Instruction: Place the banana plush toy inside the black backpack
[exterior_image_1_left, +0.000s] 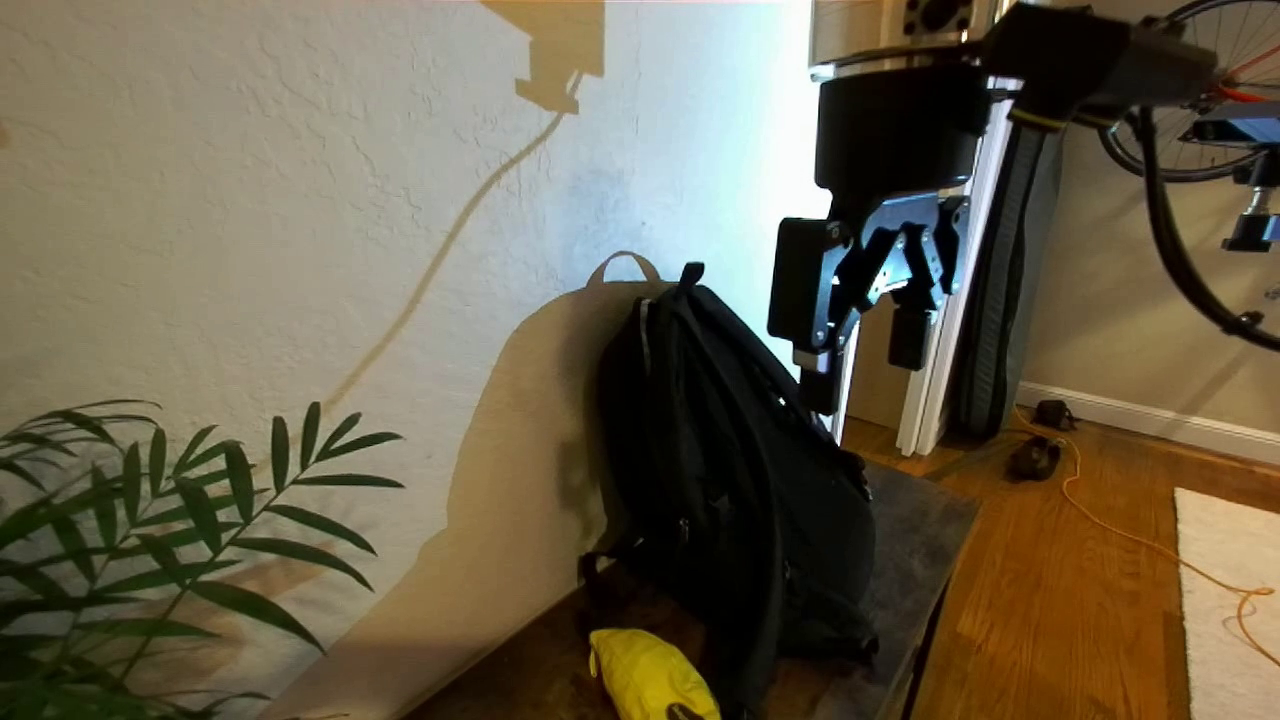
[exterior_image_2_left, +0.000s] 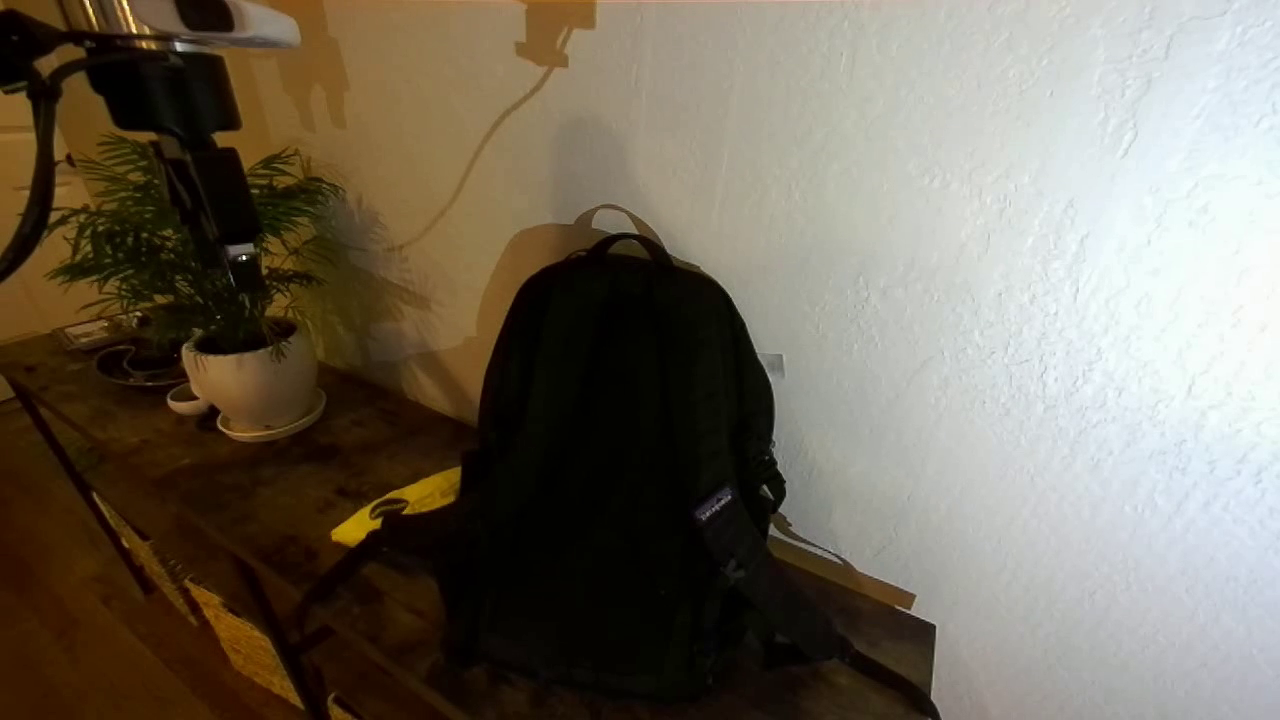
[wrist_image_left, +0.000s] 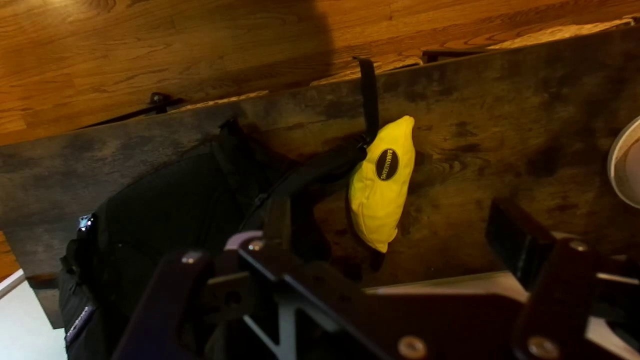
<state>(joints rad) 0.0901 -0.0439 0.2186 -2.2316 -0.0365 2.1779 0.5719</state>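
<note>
The banana plush toy (wrist_image_left: 384, 197) lies beside the black backpack (exterior_image_2_left: 620, 450); well apart from it, a pot (exterior_image_2_left: 255, 388) holds a plant (exterior_image_2_left: 150, 255); gripper (exterior_image_1_left: 864, 366) spread

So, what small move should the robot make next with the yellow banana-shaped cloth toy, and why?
Probably lower the black metal gripper a little toward the yellow banana-shaped cloth toy. The gripper hangs higher, open and empty, and the toy lies on the dark wood-grained tabletop beside the rounded black fabric backpack, not inside it.
</note>
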